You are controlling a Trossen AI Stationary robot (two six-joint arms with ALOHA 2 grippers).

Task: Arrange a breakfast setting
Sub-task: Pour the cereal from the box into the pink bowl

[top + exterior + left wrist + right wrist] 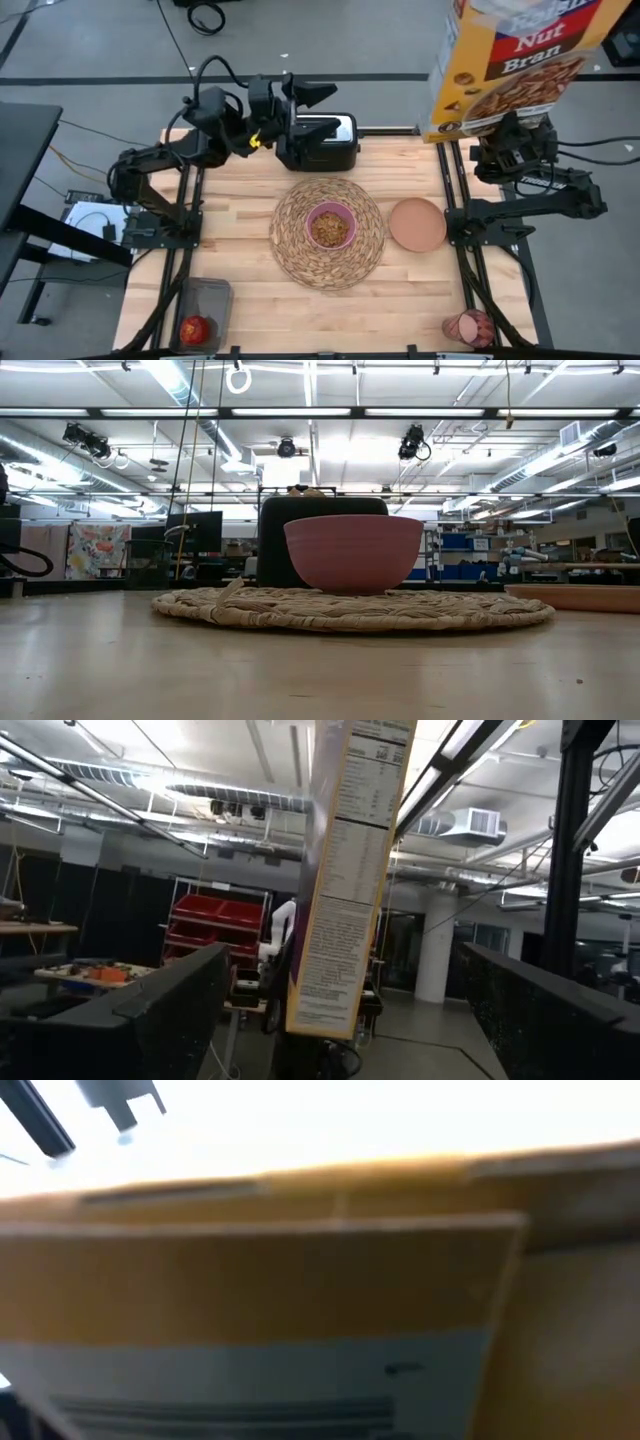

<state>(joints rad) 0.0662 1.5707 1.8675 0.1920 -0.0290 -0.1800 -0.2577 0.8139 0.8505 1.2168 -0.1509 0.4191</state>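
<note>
Placemat: round woven straw placemat [329, 233] lies flat at the middle of the wooden tabletop [250, 300]; every place below is given from it.
Bowl: small pink bowl [330, 226] stands on the placemat's centre, upright, with brown cereal inside; the low view shows its pink wall [353, 553] sitting square on the weave [350, 610].
Plate: salmon-brown plate [417, 224] lies just beside the placemat on the right arm's side, close to its rim; whether they touch I cannot tell.
Apple: red apple [196, 328] sits in a small dark tray [203, 292] at the tabletop's near corner on the left arm's side, well apart from the placemat.
Tumbler: translucent pink tumbler [469, 327] lies on its side at the near corner on the right arm's side, well apart from the placemat.
Toaster: black toaster [322, 141] stands just beyond the placemat's far edge.
Cereal box: yellow cereal box [515, 62] is held up in the air beyond the plate, above the tabletop's far corner on the right arm's side.
Right hand: right hand [512, 132] is under the box and clamped on it; its wrist view is filled by the box's cardboard [300, 1310].
Left hand: left hand [312, 94] hovers over the toaster, fingers spread apart, holding nothing; its wrist view looks across at the box's narrow printed side [345, 880].
</note>
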